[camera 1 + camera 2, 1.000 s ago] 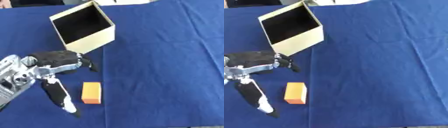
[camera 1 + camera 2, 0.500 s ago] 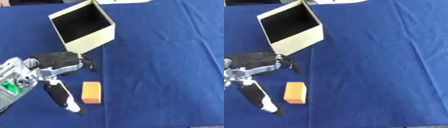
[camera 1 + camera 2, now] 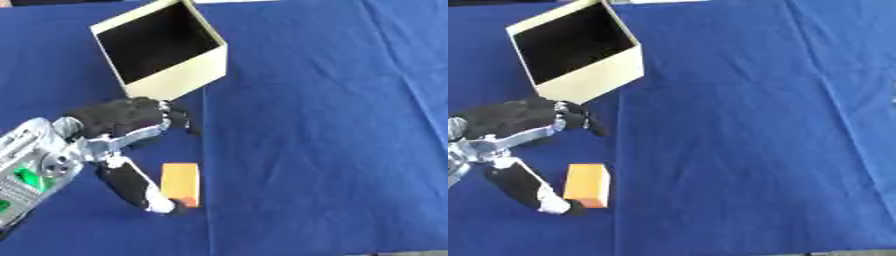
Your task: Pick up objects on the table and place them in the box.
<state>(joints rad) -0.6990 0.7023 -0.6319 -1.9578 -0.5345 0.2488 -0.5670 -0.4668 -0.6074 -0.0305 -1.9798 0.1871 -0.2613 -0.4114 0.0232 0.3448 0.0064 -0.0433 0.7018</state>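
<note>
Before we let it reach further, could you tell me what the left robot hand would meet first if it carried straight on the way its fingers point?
Probably bare blue tablecloth. The left robot hand points its fingers right; the orange block lies nearer the camera by the thumb, and the box lies farther back.

Table (image 3: pixel 332 125) draped in a deep blue cloth that filled nearly the whole view, faint creases ran across the fabric toward the right side, even soft light, slivers of dark and pale surroundings showed past the far edge
</note>
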